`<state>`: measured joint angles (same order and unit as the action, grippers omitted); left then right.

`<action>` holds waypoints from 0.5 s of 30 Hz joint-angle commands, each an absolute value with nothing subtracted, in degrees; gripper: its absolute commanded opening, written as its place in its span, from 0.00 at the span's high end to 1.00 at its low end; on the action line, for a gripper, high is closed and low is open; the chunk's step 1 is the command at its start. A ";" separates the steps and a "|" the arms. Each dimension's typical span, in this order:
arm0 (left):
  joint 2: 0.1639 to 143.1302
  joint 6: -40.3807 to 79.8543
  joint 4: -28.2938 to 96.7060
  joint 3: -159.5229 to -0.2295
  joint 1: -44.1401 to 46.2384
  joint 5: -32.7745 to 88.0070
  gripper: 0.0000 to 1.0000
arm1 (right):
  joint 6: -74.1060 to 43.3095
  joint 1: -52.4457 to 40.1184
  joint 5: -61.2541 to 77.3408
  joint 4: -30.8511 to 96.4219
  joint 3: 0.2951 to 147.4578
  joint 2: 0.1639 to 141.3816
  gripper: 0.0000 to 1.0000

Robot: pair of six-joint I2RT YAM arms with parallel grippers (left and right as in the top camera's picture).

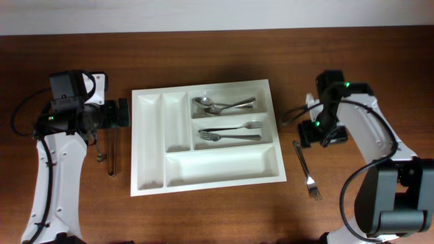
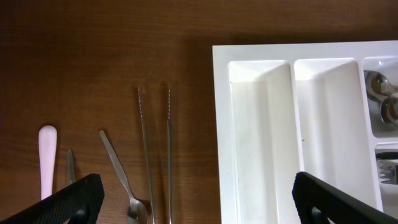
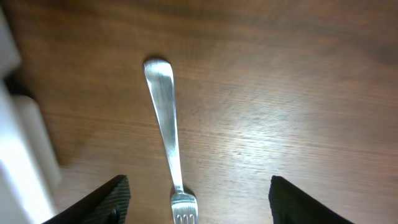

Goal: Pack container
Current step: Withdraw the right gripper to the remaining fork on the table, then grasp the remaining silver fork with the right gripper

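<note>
1. Right wrist view: a loose fork (image 3: 166,134) lies on the wooden table (image 3: 298,93) right under the right gripper (image 3: 199,186). The gripper's fingers (image 3: 109,199) are spread wide and hold nothing.
2. The fork's long axis runs top to bottom in that frame, with the handle tip toward the top and the tines at the bottom edge. The line between the 2 fingers crosses it, so closing would likely catch the fork across its narrow neck.
3. Seen from overhead, the fork sits outside the white tray (image 1: 149,142), off its right side. It is just below the right gripper and slants toward the lower right, tines lowest.
4. The left gripper (image 2: 198,180), also spread open and empty, hangs at the tray's left edge above 2 metal chopsticks (image 2: 145,149) and a spoon (image 2: 115,165). The whole tray lies between it and the fork, so the right arm is plainly the nearer.
5. The 2 packed forks (image 1: 230,132) in the tray's middle right compartment lie left to right in the overhead frame. The loose fork probably has to be turned crosswise to match.
</note>
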<state>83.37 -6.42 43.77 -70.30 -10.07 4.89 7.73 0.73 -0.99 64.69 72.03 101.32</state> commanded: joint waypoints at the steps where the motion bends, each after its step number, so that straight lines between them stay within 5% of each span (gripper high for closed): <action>1: 83.68 -7.35 43.79 -71.46 -10.28 4.67 0.01 | 9.17 0.82 -0.62 62.63 67.94 100.66 0.33; 15: 83.68 -7.35 43.81 -71.44 -10.28 4.67 0.01 | 9.15 0.67 -0.51 60.14 59.61 100.66 0.53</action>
<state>83.37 -6.42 43.77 -70.30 -10.07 4.89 9.15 0.71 -0.95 61.04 61.89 101.30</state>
